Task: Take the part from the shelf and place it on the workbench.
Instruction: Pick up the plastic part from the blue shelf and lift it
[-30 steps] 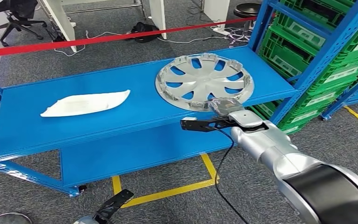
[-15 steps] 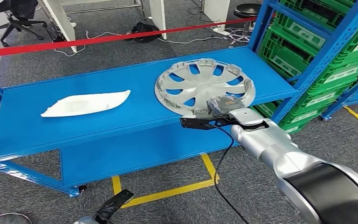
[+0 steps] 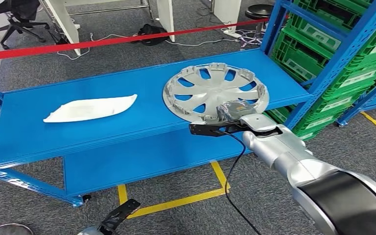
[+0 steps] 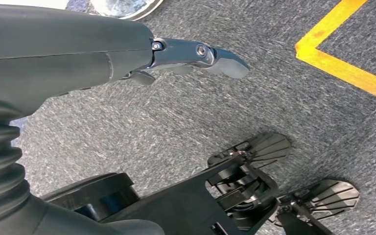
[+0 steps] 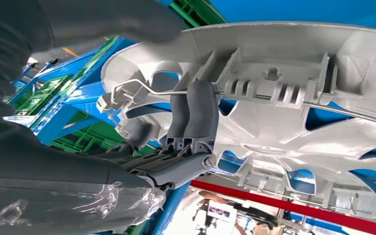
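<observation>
hubcap (image 3: 215, 90) shifted toward the shelf's front edge

The blue shelf (image 3: 127, 117) carries two items on its upper deck: a silver wheel cover (image 3: 214, 90) near the right end and a flat white part (image 3: 89, 108) toward the left, well apart.

Head view: high, looking forward and down over blue shelf (image 3: 103, 125) and right hand (image 3: 232, 111). Right wrist view: close behind that hand, facing the hubcap (image 5: 293, 98) rim — hubcap and hand common to both. Left wrist view: turned — aimed down at grey carpet (image 4: 176, 122).
</observation>
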Available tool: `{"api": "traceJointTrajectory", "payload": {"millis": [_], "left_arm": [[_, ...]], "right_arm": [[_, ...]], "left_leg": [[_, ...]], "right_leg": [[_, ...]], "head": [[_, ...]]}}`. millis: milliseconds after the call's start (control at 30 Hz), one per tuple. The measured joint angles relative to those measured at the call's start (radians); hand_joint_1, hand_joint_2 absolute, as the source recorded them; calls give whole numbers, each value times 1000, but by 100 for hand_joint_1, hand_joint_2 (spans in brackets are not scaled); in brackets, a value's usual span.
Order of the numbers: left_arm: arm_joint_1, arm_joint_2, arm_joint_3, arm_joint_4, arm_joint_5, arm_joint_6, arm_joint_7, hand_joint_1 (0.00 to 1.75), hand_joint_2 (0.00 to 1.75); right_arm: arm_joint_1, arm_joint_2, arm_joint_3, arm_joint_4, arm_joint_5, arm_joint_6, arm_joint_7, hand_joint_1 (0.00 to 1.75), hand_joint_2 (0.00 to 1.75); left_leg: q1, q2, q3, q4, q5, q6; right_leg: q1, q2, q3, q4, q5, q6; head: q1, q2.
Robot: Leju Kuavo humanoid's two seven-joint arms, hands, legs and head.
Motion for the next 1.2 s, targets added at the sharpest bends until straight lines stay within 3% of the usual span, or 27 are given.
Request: {"api": "traceJointTrajectory", "payload": {"millis": [1200], "left_arm": [[2,1,0,0,4,2,4,0,175]], "right_arm": [[-2,-1,-12,-6,-30,-65,-27,0,175]], "left_leg": [[0,0,-1,0,0,1]], "right_leg": [[0,0,0,-1,1,0]], "head": [[0,0]]}}
